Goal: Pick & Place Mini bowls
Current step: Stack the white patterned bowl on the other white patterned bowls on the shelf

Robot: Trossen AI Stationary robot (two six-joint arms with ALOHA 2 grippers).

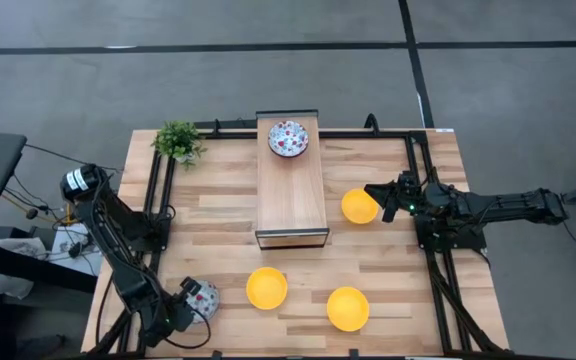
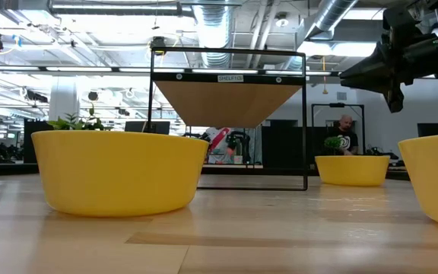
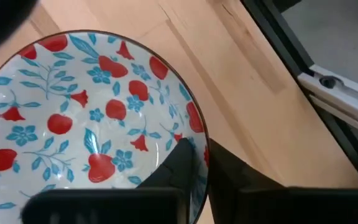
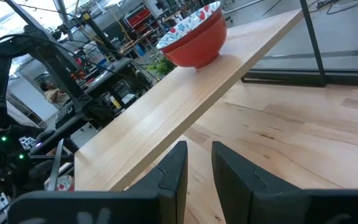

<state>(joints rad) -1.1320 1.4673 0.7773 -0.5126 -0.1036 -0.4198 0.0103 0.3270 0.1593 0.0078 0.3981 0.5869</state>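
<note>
Pinched on the rim of a floral bowl (image 3: 86,112), my left fingers (image 3: 182,168) sit one inside and one outside its wall, as my left wrist camera shows.

From above, my left gripper (image 1: 190,305) is at the near left corner of the table (image 1: 218,225), on that floral bowl (image 1: 204,296). My right gripper (image 1: 386,203) hovers beside a yellow bowl (image 1: 359,206) just right of the wooden shelf (image 1: 290,195). A second floral bowl (image 1: 288,138) rests on the shelf's far end. Two more yellow bowls (image 1: 266,288) (image 1: 347,308) lie near the front edge. A potted plant (image 1: 178,142) stands at the far left corner.

At table height, yellow bowls (image 2: 119,171) (image 2: 351,169) sit on the wood, and my right gripper (image 2: 390,65) hangs above.

My right wrist camera shows my right fingers (image 4: 176,165) slightly apart, holding nothing, pointing at the shelf (image 4: 185,106) with its floral bowl (image 4: 194,37).
</note>
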